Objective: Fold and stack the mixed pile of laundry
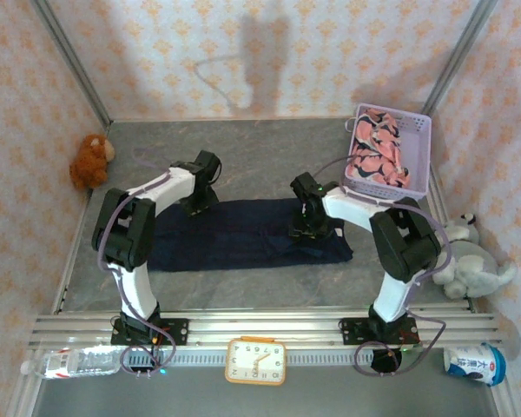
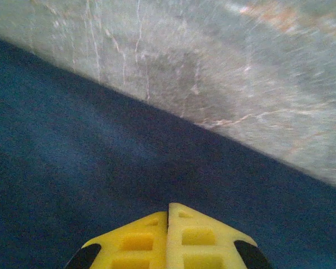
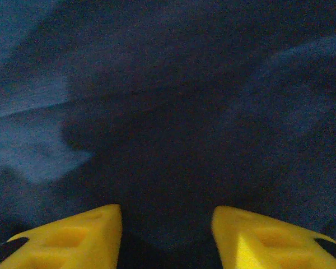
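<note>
Navy garment (image 1: pixel 243 234) spread on the surface (image 1: pixel 243 165), fold seemingly starting. Left jaws together at its far edge; right jaws apart over cloth, probably must pinch next.

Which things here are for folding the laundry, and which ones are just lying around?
For the job:
- navy garment, spread out flat
- pink printed garment, bunched up in the basket
- lavender basket

Just lying about:
- brown plush toy
- grey plush toy
- clock
- water bottle
- blue-and-white tub
</note>
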`<action>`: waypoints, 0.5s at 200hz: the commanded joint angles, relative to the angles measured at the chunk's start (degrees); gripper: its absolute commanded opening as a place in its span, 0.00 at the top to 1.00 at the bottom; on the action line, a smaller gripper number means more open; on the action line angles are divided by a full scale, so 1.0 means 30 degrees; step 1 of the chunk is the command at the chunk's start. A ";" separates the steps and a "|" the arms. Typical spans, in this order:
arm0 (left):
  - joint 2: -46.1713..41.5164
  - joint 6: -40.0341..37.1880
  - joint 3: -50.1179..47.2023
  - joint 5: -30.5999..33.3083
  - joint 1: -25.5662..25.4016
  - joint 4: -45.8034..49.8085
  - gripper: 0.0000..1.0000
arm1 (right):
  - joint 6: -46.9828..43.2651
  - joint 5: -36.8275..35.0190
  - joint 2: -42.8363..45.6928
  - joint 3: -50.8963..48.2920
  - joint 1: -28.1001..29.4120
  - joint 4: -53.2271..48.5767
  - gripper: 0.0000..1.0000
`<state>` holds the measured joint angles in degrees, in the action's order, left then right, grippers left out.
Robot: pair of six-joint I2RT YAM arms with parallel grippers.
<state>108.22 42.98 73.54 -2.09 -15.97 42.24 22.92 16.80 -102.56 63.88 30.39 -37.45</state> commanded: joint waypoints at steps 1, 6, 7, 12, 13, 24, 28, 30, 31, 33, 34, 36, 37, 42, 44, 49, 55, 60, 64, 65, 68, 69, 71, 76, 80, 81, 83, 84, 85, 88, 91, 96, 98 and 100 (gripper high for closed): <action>0.0282 0.0047 0.0481 -0.0421 0.0104 0.0482 1.00 | 0.0014 -0.1020 -0.1174 0.1059 -0.0245 -0.1213 0.53; 0.0826 0.0156 0.0427 -0.0511 0.0104 0.0416 1.00 | 0.0021 -0.1217 -0.1526 0.1426 -0.0345 -0.1179 0.54; 0.0847 0.0180 0.0409 -0.0537 0.0105 0.0405 1.00 | 0.0029 -0.1269 -0.1599 0.1492 -0.0375 -0.1174 0.54; 0.0965 0.0313 0.0328 -0.0686 0.0080 0.0302 1.00 | 0.0008 -0.1464 -0.2041 0.1883 -0.0510 -0.1182 0.55; 0.0975 0.0346 0.0315 -0.0727 0.0079 0.0274 1.00 | -0.0007 -0.1495 -0.2135 0.1999 -0.0545 -0.1190 0.55; 0.1037 0.0596 0.0086 -0.0879 0.0049 0.0081 1.00 | -0.0209 -0.1691 -0.3120 0.3102 -0.0896 -0.1280 0.58; 0.1044 0.0723 -0.0006 -0.0893 0.0027 -0.0009 1.00 | -0.0321 -0.1716 -0.3448 0.3576 -0.1012 -0.1437 0.59; 0.1030 0.0773 -0.0054 -0.0910 0.0014 -0.0037 1.00 | -0.0390 -0.1728 -0.3595 0.3858 -0.1061 -0.1558 0.59; 0.1037 0.0796 -0.0052 -0.0913 0.0017 -0.0056 1.00 | -0.0396 -0.1730 -0.3659 0.3983 -0.1084 -0.1597 0.59; 0.1057 0.0835 -0.0109 -0.0929 0.0019 -0.0078 1.00 | -0.0467 -0.1731 -0.3794 0.4223 -0.1123 -0.1693 0.60; 0.1051 0.0871 -0.0123 -0.0937 0.0019 -0.0106 1.00 | -0.0508 -0.1732 -0.3846 0.4341 -0.1159 -0.1738 0.60; 0.1046 0.0920 -0.0171 -0.0965 0.0019 -0.0127 1.00 | -0.0576 -0.1732 -0.3929 0.4540 -0.1186 -0.1838 0.60; 0.1016 0.0943 -0.0169 -0.0955 0.0019 -0.0145 1.00 | -0.0621 -0.1732 -0.3972 0.4661 -0.1205 -0.1870 0.60; 0.1037 0.1040 -0.0243 -0.0945 0.0019 -0.0189 1.00 | -0.0854 -0.1746 -0.4084 0.5145 -0.1237 -0.2096 0.60; 0.1042 0.1094 -0.0237 -0.0930 0.0019 -0.0214 1.00 | -0.0948 -0.1765 -0.4098 0.5298 -0.1249 -0.2162 0.60; 0.1065 0.1145 -0.0283 -0.0931 0.0034 -0.0235 1.00 | -0.1236 -0.1812 -0.4021 0.5584 -0.1228 -0.2271 0.60; 0.1101 0.1212 -0.0281 -0.0862 0.0027 -0.0251 1.00 | -0.1600 -0.1820 -0.3867 0.5763 -0.1198 -0.2407 0.60; 0.1159 0.1255 -0.0237 -0.0823 0.0020 -0.0251 1.00 | -0.1857 -0.1876 -0.3646 0.5812 -0.1167 -0.2473 0.60; 0.1214 0.1280 -0.0215 -0.0778 0.0019 -0.0244 1.00 | -0.2065 -0.1928 -0.3489 0.5773 -0.1116 -0.2561 0.60; 0.1232 0.1284 -0.0206 -0.0774 0.0019 -0.0233 1.00 | -0.2098 -0.1947 -0.3415 0.5746 -0.1097 -0.2597 0.60; 0.1247 0.1288 -0.0194 -0.0766 0.0023 -0.0223 1.00 | -0.2248 -0.1978 -0.3277 0.5686 -0.1066 -0.2647 0.60; 0.1263 0.1302 -0.0195 -0.0753 0.0021 -0.0223 1.00 | -0.2277 -0.2002 -0.3221 0.5644 -0.1057 -0.2669 0.59; 0.1297 0.1328 -0.0196 -0.0750 0.0020 -0.0222 1.00 | -0.2373 -0.2041 -0.3121 0.5554 -0.1029 -0.2701 0.59; 0.1311 0.1381 -0.0193 -0.0764 0.0007 -0.0221 1.00 | -0.2566 -0.2150 -0.2826 0.5297 -0.0922 -0.2774 0.59; 0.1378 0.1416 -0.0196 -0.0716 0.0022 -0.0248 1.00 | -0.2678 -0.2229 -0.2580 0.4973 -0.0834 -0.2785 0.59; 0.1387 0.1425 -0.0181 -0.0728 0.0021 -0.0264 1.00 | -0.2698 -0.2259 -0.2492 0.4892 -0.0809 -0.2782 0.59; 0.1416 0.1447 -0.0192 -0.0744 0.0020 -0.0255 1.00 | -0.2749 -0.2288 -0.2353 0.4700 -0.0740 -0.2780 0.59; 0.1420 0.1455 -0.0194 -0.0742 0.0034 -0.0253 1.00 | -0.2792 -0.2318 -0.2305 0.4594 -0.0718 -0.2765 0.59; 0.1423 0.1474 -0.0181 -0.0755 0.0027 -0.0252 1.00 | -0.2798 -0.2332 -0.2193 0.4498 -0.0693 -0.2758 0.59; 0.1450 0.1516 -0.0180 -0.0742 0.0028 -0.0251 1.00 | -0.2859 -0.2400 -0.1971 0.4157 -0.0609 -0.2711 0.59; 0.1465 0.1547 -0.0190 -0.0740 0.0024 -0.0273 1.00 | -0.2903 -0.2467 -0.1749 0.3796 -0.0481 -0.2661 0.59; 0.1509 0.1595 -0.0222 -0.0740 0.0023 -0.0295 1.00 | -0.2945 -0.2538 -0.1344 0.3218 -0.0318 -0.2584 0.59; 0.1505 0.1607 -0.0224 -0.0740 0.0020 -0.0299 1.00 | -0.2928 -0.2563 -0.1187 0.2963 -0.0243 -0.2540 0.59; 0.1511 0.1646 -0.0233 -0.0740 0.0020 -0.0307 1.00 | -0.2924 -0.2613 -0.1038 0.2708 -0.0166 -0.2500 0.59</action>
<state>110.43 46.09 73.69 -3.68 -15.97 41.80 17.08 12.38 -111.70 78.00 27.53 -42.50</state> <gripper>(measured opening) 0.040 0.408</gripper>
